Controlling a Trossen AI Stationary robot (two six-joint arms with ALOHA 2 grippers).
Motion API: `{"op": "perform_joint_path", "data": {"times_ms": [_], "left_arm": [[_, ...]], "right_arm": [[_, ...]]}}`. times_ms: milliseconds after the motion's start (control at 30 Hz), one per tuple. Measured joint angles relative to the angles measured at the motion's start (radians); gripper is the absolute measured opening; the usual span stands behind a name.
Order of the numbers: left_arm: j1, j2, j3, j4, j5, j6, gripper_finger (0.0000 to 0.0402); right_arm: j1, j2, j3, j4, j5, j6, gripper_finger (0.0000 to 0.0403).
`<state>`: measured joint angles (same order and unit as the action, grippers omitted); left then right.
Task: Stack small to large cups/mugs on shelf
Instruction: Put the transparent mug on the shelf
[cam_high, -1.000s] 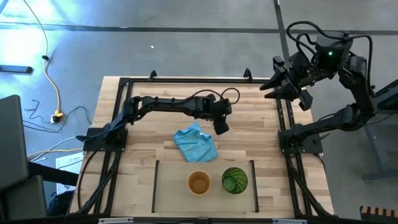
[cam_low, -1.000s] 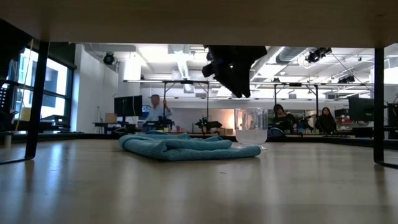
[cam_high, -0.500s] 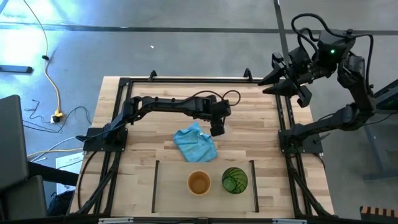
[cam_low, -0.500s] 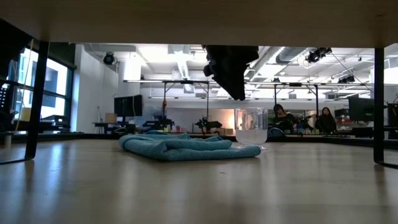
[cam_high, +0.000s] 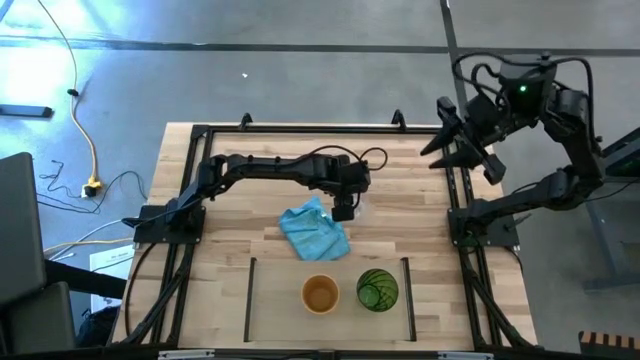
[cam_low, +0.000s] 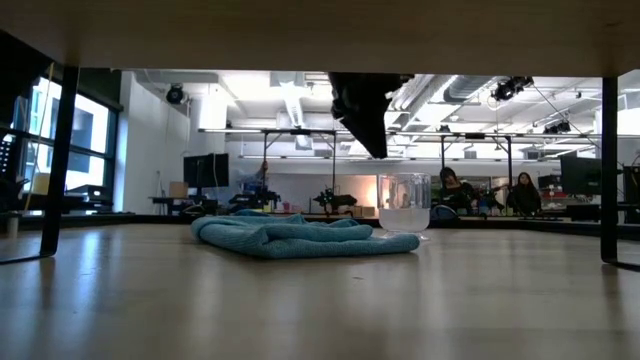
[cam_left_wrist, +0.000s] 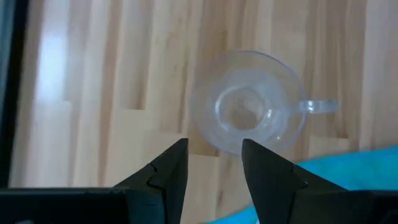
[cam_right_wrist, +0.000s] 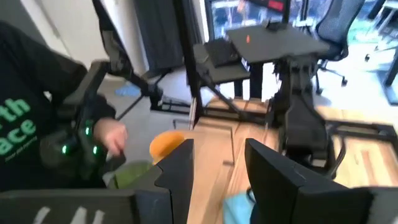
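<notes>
Left hand (cam_left_wrist: 214, 163) now shifted directly above small clear glass (cam_left_wrist: 247, 112), fingers spread, touching nothing.

Left tool (cam_left_wrist: 214, 163) open, pointing down; right arm raised.

The light wooden plank counter (cam_high: 230, 230) carries four items. A crumpled light-blue cloth (cam_high: 314, 231) lies near its centre. A small clear glass mug (cam_left_wrist: 249, 111) stands upright just beside the cloth. Inside the shelf (cam_high: 270, 300), a rectangle outlined by thin dark lines, a medium orange cup (cam_high: 320, 294) and a large translucent green tumbler (cam_high: 377, 290) stand side by side.
</notes>
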<state>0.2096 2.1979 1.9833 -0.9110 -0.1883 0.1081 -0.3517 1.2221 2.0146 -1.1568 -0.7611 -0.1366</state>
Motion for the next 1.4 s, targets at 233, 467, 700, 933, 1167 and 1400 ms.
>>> {"op": "perform_joint_path", "data": {"times_ms": [233, 467, 700, 933, 1167, 1400], "left_arm": [[0.003, -0.001, 0.093, -0.011, 0.011, -0.008, 0.0138], [0.015, 0.003, 0.107, -0.007, 0.039, -0.062, 0.0138], [0.027, 0.047, 0.107, 0.011, 0.026, -0.097, 0.0138], [0.032, 0.074, 0.106, 0.001, 0.034, -0.12, 0.0138], [0.048, 0.074, 0.106, 0.019, 0.025, -0.121, 0.0138], [0.053, 0.085, 0.106, -0.008, 0.08, -0.133, 0.0138]], "right_arm": [[0.053, 0.0, 0.0, -0.085, 0.008, -0.052, 0.0135], [0.092, 0.0, 0.0, -0.118, 0.009, -0.056, 0.0135], [0.129, 0.0, 0.0, -0.129, 0.01, -0.088, 0.0135], [0.132, 0.0, -0.001, -0.137, 0.011, -0.089, 0.0135], [0.132, -0.001, -0.001, -0.14, 0.011, -0.076, 0.0135], [0.132, -0.001, -0.001, -0.141, 0.011, -0.081, 0.0135]]}}
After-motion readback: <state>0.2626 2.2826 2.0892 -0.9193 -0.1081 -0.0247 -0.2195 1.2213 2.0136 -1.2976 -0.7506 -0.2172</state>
